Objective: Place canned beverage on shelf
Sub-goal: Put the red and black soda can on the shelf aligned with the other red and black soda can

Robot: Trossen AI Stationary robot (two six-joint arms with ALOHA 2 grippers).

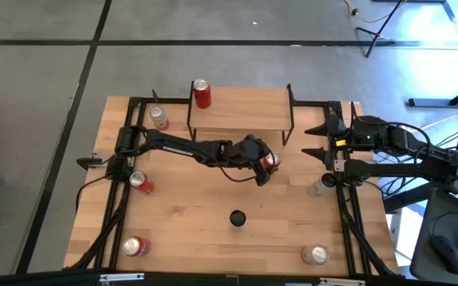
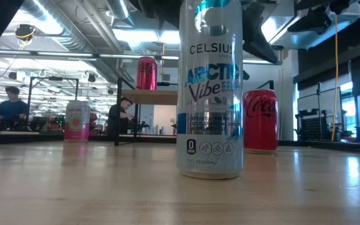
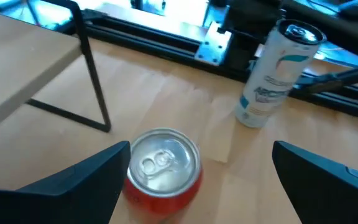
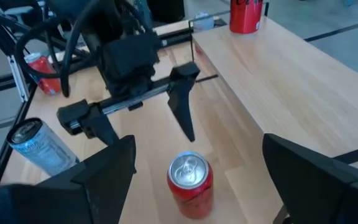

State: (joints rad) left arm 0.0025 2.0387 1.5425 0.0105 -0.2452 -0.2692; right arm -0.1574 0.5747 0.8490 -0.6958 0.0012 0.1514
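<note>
Before the shelf (image 1: 241, 106), mid-table, the left gripper (image 1: 267, 165) gapes wide beside an upright red can (image 3: 163, 168), seemingly untouched; the right gripper (image 1: 318, 140) stands wide at the table's right edge.

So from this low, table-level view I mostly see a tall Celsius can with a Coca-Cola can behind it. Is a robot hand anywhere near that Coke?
Observer: Yes. The left gripper hovers right by the Coca-Cola can, jaws open, not gripping it.
Operator: And the other hand?
Observer: The right gripper waits by the table's right side, also open, pointing toward that can.
Operator: Is the shelf full?
Observer: No. From above, the shelf holds one red can, at the end nearer the left arm.
</note>
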